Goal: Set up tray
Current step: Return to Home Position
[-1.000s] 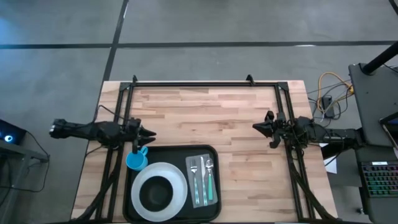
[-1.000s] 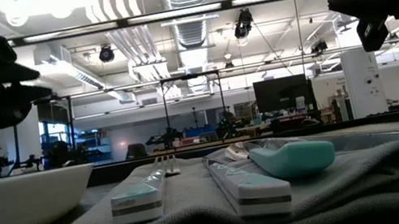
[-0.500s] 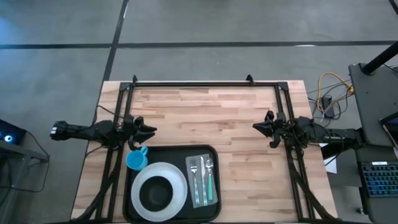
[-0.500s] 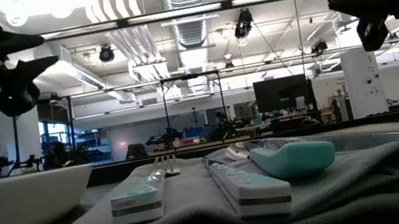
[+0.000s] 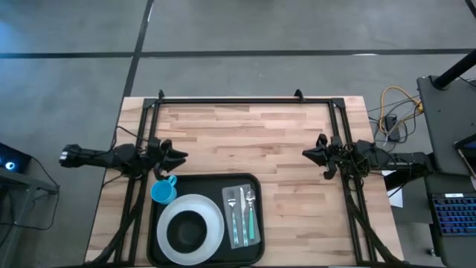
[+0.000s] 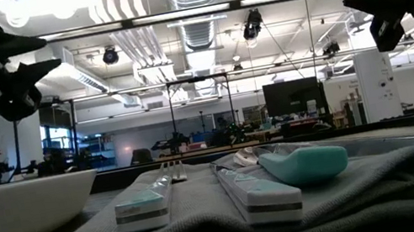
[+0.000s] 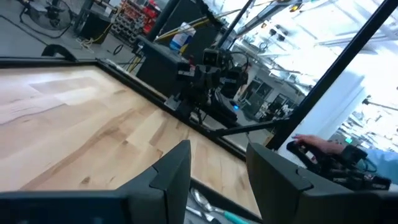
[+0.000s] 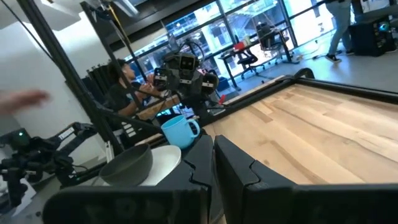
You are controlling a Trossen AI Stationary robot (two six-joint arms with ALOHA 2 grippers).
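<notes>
Since the large black rectangular plastic tray (image 5: 204,182) looks fully laid, retreat high above the wooden desk (image 5: 245,141): left tool (image 5: 181,156) parted, right tool (image 5: 306,152) closed, both empty.

No readable text, label, brand, number or sign anywhere in these views.

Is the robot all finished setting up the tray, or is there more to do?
It looks just about finished. On the tray sit the white plate with a bowl, the blue cup, and the grey napkin carrying fork, knife and spoon side by side. Nothing is in hand: the left gripper, open, and the right gripper, shut, hover off the tray, over the table. I see nothing left to place.
</notes>
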